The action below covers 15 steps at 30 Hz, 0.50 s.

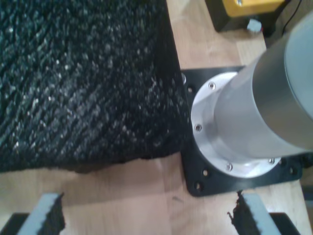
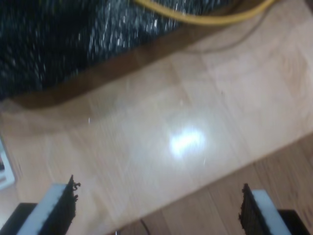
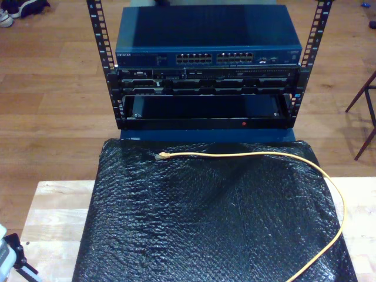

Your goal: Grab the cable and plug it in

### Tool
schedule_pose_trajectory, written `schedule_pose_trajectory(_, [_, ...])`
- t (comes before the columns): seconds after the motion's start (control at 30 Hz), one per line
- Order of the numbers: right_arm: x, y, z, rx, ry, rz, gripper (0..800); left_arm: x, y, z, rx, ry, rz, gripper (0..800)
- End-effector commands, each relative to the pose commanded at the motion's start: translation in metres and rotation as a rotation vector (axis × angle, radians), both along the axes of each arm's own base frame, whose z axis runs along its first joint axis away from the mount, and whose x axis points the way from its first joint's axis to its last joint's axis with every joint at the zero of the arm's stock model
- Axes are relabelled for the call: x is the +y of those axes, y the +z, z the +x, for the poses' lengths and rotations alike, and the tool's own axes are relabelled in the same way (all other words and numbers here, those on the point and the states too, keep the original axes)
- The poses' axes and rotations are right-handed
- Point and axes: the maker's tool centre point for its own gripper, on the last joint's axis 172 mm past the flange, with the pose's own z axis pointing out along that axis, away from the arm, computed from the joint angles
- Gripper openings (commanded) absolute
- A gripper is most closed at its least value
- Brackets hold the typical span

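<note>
Lying loose on black mat (image 3: pixel 205 223): cable (image 3: pixel 247 154) | my first gripper (image 1: pixel 146 215) spread apart | my second gripper (image 2: pixel 159 210) spread apart, nothing held

readable text: switch (image 3: pixel 208 40) label "NETGEAR"

One yellow cable (image 3: pixel 282 170) with one clear plug (image 3: pixel 162 157) at its end, one black bubble-wrap mat (image 3: pixel 205 217), one wooden table (image 3: pixel 50 205), one rack (image 3: pixel 205 70) holding one blue switch (image 3: pixel 205 41) with two blocks of ports, one round metal arm base (image 1: pixel 234 127) on one black plate (image 1: pixel 195 161), two grippers: my first gripper (image 1: pixel 151 218) and my second gripper (image 2: pixel 159 213)
</note>
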Motion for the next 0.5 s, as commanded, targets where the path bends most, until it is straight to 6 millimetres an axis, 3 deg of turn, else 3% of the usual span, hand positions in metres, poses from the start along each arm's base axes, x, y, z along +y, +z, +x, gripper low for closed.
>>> schedule_pose_trajectory(0.5, [0.04, 0.026, 0.041, 0.013, 0.046, 0.065, 791, -0.032, 0.009, 0.027, -0.003, 0.05, -0.024, 800])
